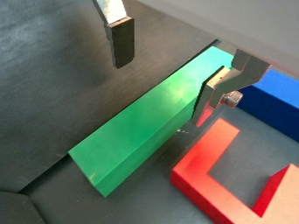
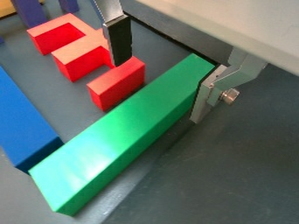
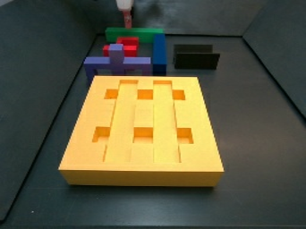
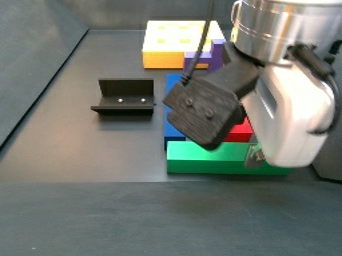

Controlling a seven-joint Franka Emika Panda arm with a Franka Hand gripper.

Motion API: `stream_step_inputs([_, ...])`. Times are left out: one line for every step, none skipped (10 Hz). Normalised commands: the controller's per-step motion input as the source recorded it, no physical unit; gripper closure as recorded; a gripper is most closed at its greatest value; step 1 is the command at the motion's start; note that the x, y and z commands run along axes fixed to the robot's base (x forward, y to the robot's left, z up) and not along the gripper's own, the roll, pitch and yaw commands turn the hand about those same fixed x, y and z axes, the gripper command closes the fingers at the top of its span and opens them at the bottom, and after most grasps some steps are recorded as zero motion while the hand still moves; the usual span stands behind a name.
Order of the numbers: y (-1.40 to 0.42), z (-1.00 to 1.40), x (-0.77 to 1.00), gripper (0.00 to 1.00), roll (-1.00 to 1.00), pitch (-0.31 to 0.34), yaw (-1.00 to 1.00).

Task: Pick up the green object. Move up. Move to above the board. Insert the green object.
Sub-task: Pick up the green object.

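The green object [image 1: 146, 122] is a long green bar lying flat on the dark floor, seen in both wrist views [image 2: 117, 144]. My gripper [image 1: 170, 74] is open and is above the bar. One finger [image 2: 208, 92] is above the bar's side. The other finger [image 2: 117, 44] is apart from it, with the red block beneath it. In a side view the green object [image 3: 131, 34] lies at the far end, beyond the orange-yellow board [image 3: 143, 161], with the gripper [image 3: 124, 11] above it. From the opposite side the green object [image 4: 221, 160] is nearest and the board [image 4: 167, 45] is behind.
A red U-shaped block [image 2: 70, 44] lies beside the bar, close to the free finger. A blue block [image 2: 17, 114] and a purple block [image 3: 116, 61] sit between the bar and the board. The dark fixture [image 3: 195, 55] stands next to them. Dark walls enclose the floor.
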Motion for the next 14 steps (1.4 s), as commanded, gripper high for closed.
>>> stream_step_inputs([0.0, -0.53, 0.0, 0.0, -0.16, -0.236, -0.13])
stream_step_inputs([-0.12, -0.47, 0.12, 0.0, 0.0, -0.076, -0.19])
stream_step_inputs([0.0, -0.48, 0.05, 0.0, 0.06, -0.004, -0.2])
stream_step_inputs([0.0, -0.53, 0.0, 0.0, 0.04, -0.059, -0.17])
stream_step_inputs([0.04, -0.52, 0.0, 0.0, 0.02, -0.077, -0.15])
stream_step_inputs([0.08, -0.42, 0.0, 0.0, 0.0, -0.064, -0.1])
stream_step_inputs([0.09, -0.26, 0.13, 0.0, 0.0, 0.0, 0.0])
stream_step_inputs([0.24, 0.0, 0.28, 0.0, -0.15, 0.02, 0.0])
stream_step_inputs([0.17, 0.0, 0.14, 0.0, -0.1, 0.0, 0.0])
stream_step_inputs([0.15, 0.02, 0.1, 0.0, -0.1, 0.0, 0.0])
stream_step_inputs([0.08, 0.18, 0.13, 0.0, -0.1, 0.036, 0.0])
stream_step_inputs([0.03, 0.03, 0.04, 0.0, -0.06, 0.0, 0.0])
stream_step_inputs([0.0, 0.06, 0.12, 0.0, -0.03, 0.001, 0.0])
stream_step_inputs([0.0, 0.0, 0.07, 0.0, -0.01, 0.0, 0.0])
